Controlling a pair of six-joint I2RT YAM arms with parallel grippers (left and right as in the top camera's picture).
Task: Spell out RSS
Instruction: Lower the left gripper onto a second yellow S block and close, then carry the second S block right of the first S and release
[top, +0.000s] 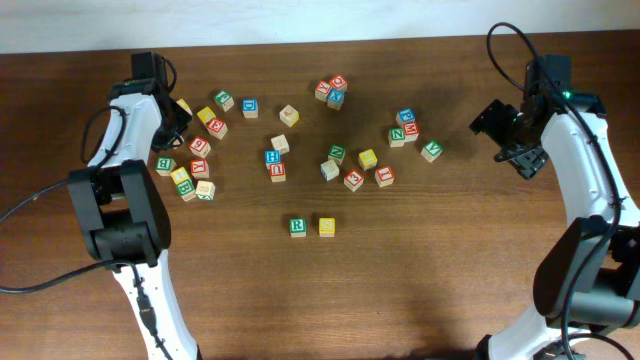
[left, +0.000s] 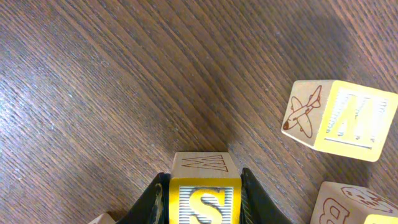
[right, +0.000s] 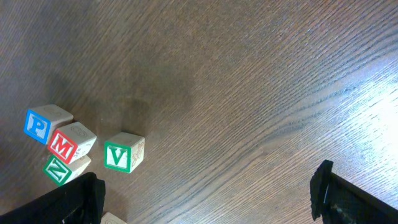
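My left gripper (left: 204, 202) is shut on a yellow S cube (left: 205, 198), held just over the wood. In the overhead view it sits at the far left (top: 180, 108) among a cluster of cubes. The green R cube (top: 297, 226) stands in the middle front of the table. A yellow cube (top: 327, 226) is right next to it on its right; its letter is too small to read. My right gripper (top: 507, 140) is open and empty at the far right, above bare wood (right: 205, 186).
A yellow W cube (left: 348, 121) and a B cube (left: 354, 205) lie right of the left jaws. Blue P (right: 38, 123), red M (right: 65, 146), green N (right: 59, 169) and green V (right: 121, 154) cubes lie left of the right gripper. Several more cubes are scattered mid-table (top: 345, 165).
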